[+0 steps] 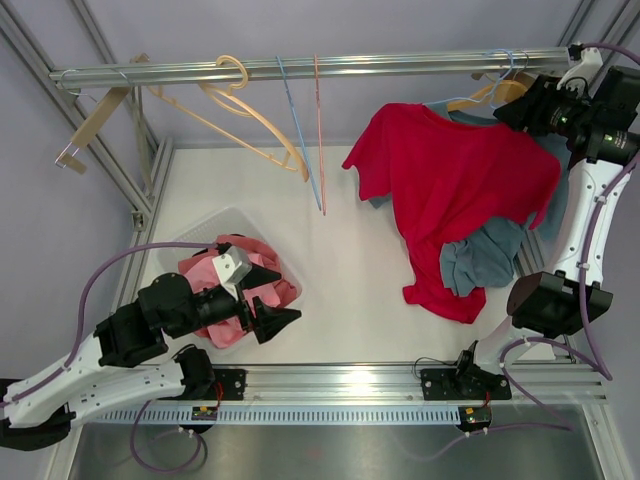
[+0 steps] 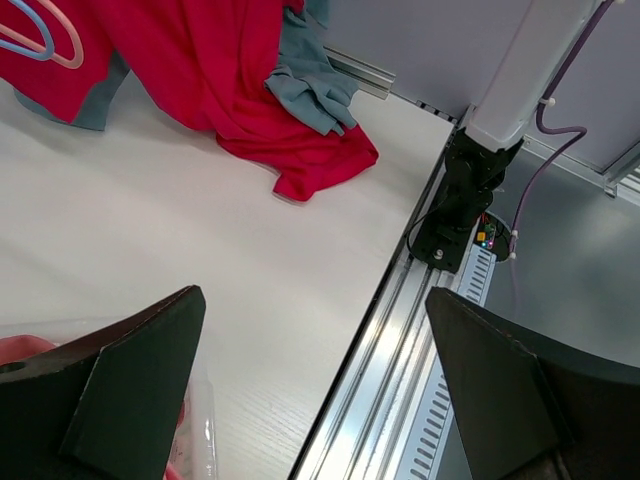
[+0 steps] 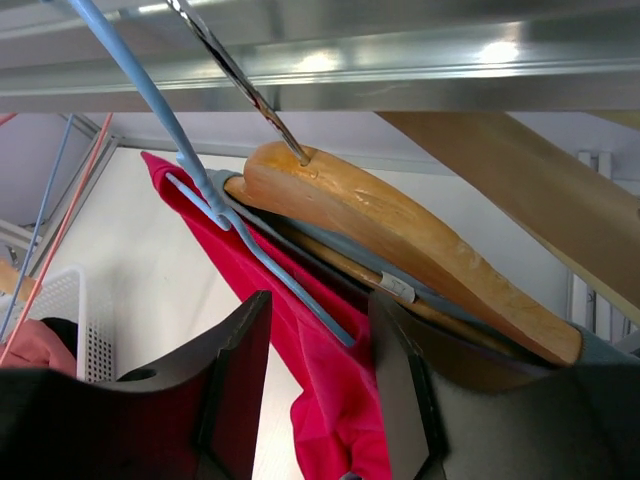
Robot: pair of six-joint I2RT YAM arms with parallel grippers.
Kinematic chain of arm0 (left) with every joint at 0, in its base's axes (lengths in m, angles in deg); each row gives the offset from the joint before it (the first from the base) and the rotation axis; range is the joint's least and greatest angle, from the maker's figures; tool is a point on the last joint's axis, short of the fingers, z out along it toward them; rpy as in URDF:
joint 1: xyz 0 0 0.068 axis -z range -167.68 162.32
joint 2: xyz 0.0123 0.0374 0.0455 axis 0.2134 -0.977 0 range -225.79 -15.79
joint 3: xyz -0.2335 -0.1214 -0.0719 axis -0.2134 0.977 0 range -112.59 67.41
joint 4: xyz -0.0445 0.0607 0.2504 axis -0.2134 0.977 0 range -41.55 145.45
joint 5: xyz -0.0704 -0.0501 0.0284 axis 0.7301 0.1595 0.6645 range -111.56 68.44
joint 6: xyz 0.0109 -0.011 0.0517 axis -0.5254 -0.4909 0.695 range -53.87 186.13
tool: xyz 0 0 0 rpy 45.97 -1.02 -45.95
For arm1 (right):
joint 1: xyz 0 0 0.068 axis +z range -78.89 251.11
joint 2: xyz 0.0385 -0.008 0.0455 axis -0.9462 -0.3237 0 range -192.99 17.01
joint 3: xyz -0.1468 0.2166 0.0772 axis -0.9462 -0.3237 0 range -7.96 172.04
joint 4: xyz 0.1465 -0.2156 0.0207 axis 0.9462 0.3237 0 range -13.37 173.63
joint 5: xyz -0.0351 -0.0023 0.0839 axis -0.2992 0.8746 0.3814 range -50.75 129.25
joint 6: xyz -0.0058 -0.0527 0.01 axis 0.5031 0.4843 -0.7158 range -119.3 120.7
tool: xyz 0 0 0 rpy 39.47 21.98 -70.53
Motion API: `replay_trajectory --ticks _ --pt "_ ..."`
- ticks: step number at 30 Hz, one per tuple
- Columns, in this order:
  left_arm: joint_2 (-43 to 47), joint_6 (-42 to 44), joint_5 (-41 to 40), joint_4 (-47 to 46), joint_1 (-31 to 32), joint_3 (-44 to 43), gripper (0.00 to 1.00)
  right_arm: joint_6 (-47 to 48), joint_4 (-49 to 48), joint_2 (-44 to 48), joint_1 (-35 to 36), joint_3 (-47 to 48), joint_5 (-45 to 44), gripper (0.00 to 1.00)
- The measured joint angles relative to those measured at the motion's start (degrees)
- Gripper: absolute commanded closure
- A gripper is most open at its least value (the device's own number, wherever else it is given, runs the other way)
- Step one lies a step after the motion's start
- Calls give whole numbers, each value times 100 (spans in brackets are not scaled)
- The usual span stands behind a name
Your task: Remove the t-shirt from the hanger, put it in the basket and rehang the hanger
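A red t-shirt (image 1: 450,190) hangs from a thin blue hanger (image 3: 260,260) on the top rail (image 1: 350,68) at the right. Its hem drapes onto the table. Behind it, a grey-blue t-shirt (image 1: 485,255) hangs on a wooden hanger (image 3: 400,230). My right gripper (image 1: 505,112) is up at the rail. In the right wrist view it (image 3: 322,300) is open, its jaws either side of the blue hanger's arm and the red shoulder (image 3: 330,400). My left gripper (image 1: 285,322) is open and empty above the right edge of the basket. In the left wrist view it (image 2: 315,300) faces the red shirt (image 2: 230,80).
A white basket (image 1: 215,225) with pink clothes (image 1: 215,275) sits at the front left. Empty wooden hangers (image 1: 240,110) and thin blue and pink hangers (image 1: 300,130) hang along the rail. Frame posts stand on the left, and the front rail (image 2: 400,340) runs along the table's near edge.
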Motion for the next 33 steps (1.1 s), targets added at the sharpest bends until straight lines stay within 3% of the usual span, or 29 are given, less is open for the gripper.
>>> replay_trajectory --ticks 4,10,18,25,33 --pt "-70 11 -2 -2 0 2 1 11 -24 0 232 -79 -2 56" --pt "-146 26 -24 0 0 4 1 35 -35 94 962 -273 -236 56" --pt "-216 28 -66 0 0 4 1 98 -212 420 1714 -549 -1303 58" --pt "-286 31 -103 2 0 4 1 103 -313 562 1950 -560 -2236 70" --pt "-334 33 -236 4 0 4 1 129 -339 636 2199 -610 -2999 99"
